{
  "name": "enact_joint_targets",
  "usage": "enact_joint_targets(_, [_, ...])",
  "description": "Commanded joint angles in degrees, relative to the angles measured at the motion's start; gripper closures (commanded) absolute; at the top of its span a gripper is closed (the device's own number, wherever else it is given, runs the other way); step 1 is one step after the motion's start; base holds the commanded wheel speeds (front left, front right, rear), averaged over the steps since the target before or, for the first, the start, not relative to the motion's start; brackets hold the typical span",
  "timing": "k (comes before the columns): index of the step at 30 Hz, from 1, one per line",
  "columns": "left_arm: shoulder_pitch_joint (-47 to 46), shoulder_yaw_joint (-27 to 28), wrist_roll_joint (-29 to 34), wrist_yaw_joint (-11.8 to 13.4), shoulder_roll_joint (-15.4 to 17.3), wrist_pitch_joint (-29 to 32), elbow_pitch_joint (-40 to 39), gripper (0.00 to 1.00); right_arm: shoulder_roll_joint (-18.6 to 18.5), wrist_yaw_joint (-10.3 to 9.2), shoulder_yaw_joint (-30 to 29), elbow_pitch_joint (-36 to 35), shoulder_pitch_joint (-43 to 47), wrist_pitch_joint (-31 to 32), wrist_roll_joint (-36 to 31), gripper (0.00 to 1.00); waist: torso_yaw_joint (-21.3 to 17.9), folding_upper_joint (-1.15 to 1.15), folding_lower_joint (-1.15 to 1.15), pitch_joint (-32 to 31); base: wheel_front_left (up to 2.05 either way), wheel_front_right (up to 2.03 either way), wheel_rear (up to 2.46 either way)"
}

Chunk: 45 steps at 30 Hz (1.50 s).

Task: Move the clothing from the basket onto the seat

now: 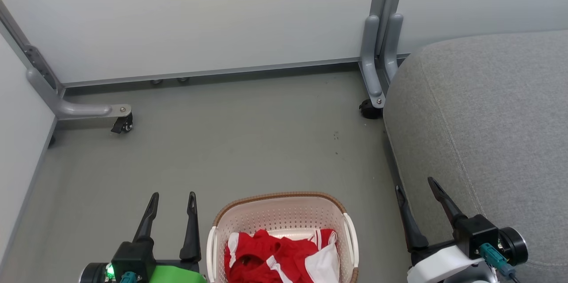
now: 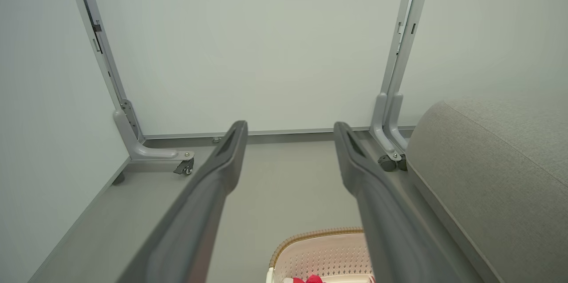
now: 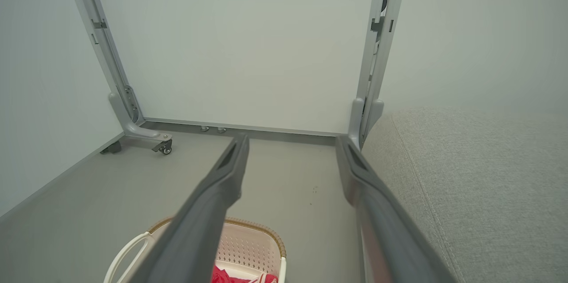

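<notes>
Red clothing (image 1: 275,256) lies heaped in the basket (image 1: 279,194) at the head view's bottom centre. The left gripper (image 1: 173,195) and right gripper (image 1: 415,184) flank it, both spread wide and empty, probably poised to reach in. The grey seat (image 1: 488,132) lies at right, close beside the basket.

Left wrist view: 2 fingers (image 2: 213,185) splayed, basket rim at the bottom.

Right wrist view: likewise, basket lower left. The partition's castor foot (image 3: 165,149) at mid-left stands well apart and seems to block nothing.

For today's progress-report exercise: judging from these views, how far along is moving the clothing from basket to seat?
Done: nothing; nothing red lies on the visible part of the seat. In hand: nothing; the left gripper and right gripper stand open and empty beside the basket. Left: the red clothing, all inside the basket, must go onto the seat.
</notes>
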Motion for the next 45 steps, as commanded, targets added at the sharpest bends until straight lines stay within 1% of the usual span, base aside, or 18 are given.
enact_joint_targets(1, [0.2,0.0,0.5,-0.3,0.4,-0.2,0.1,0.00,-0.3,0.00,-0.1,-0.1,-0.6,-0.2,0.4,0.00,0.1,0.00,0.00,0.1,0.00,0.00,0.00])
enact_joint_targets(8, [-0.4,-0.5,-0.2,-0.7,0.4,-0.2,1.1,0.00,-0.3,0.00,-0.7,-0.4,-0.7,-0.2,0.8,0.00,0.3,0.00,0.00,1.4,0.00,0.00,0.00])
enact_joint_targets(14, [-3.0,-3.1,0.4,-2.2,0.3,-0.1,5.4,0.00,-0.2,0.00,-1.3,-0.2,-1.9,-0.2,0.8,0.00,0.6,0.00,0.00,5.0,0.00,0.00,0.00])
enact_joint_targets(17, [-5.3,-4.2,-0.4,-3.2,0.3,-0.1,7.1,0.00,-0.3,0.00,-2.0,-0.3,-3.7,-0.2,1.3,0.00,0.2,0.00,0.00,8.0,0.00,0.00,0.00])
enact_joint_targets(23, [-12.1,-7.0,1.3,-4.9,0.3,-0.1,11.9,0.00,-1.0,0.00,-3.1,-1.8,-8.5,-0.2,2.2,0.00,-0.5,0.00,0.00,15.4,0.00,0.00,0.00])
enact_joint_targets(30, [-20.6,-10.1,4.4,-6.5,0.3,-0.1,20.8,0.00,-2.3,0.00,-2.3,-2.0,-14.7,-0.2,2.8,0.00,-3.1,0.00,0.00,23.2,0.00,0.00,0.00])
enact_joint_targets(35, [-26.5,-13.9,7.7,-7.0,1.3,-0.1,26.3,0.00,-2.5,0.00,-2.5,-3.6,-18.0,-0.2,3.0,0.00,-4.9,0.00,0.00,28.4,0.00,0.00,0.00])
enact_joint_targets(40, [-32.8,-19.7,11.1,-7.3,2.9,-0.1,32.5,0.00,-2.3,0.00,-3.7,-5.8,-21.1,-0.2,2.9,0.00,-6.8,0.00,0.00,33.9,0.00,0.00,0.00])
enact_joint_targets(45, [-38.4,-21.9,12.1,-7.4,3.9,-0.1,38.9,0.00,-1.6,0.00,-3.6,-7.0,-24.1,-0.2,3.2,0.00,-8.7,0.00,0.00,38.9,0.00,0.00,0.00])
